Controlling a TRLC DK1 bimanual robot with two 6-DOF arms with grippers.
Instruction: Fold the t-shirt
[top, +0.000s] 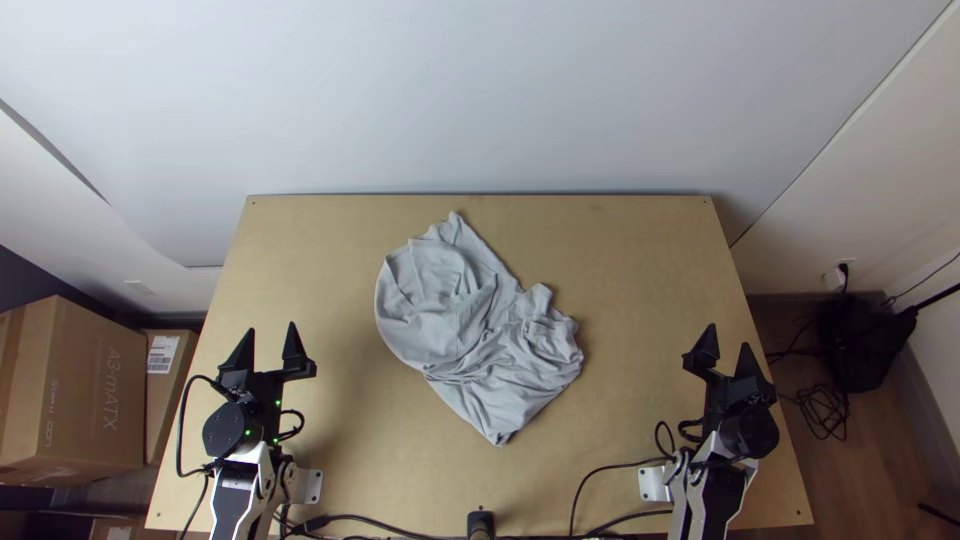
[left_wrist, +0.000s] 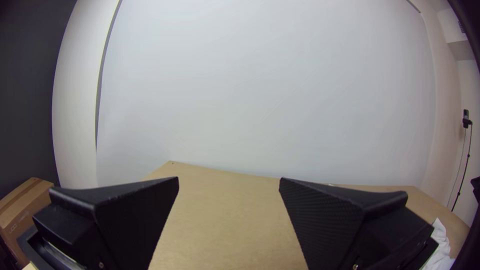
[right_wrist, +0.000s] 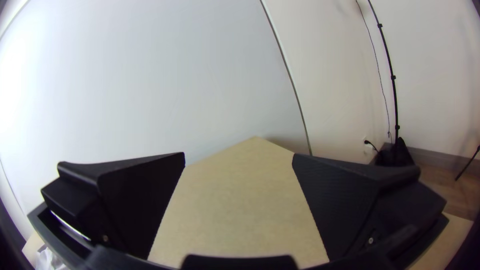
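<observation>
The t-shirt (top: 440, 325) lies bunched on the surface (top: 640, 260), to the right of my left pincer (top: 271, 328) and to the left of my right pincer (top: 728, 336), touching neither. I have both spread open, nothing between their fingers, at the surface's near left and near right.

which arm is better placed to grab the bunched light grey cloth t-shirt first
Left, probably, by a small margin: the left arm's black two-fingered claw sits closer to the t-shirt than the right claw does. Both are open and empty, so the right could likely serve too.
</observation>
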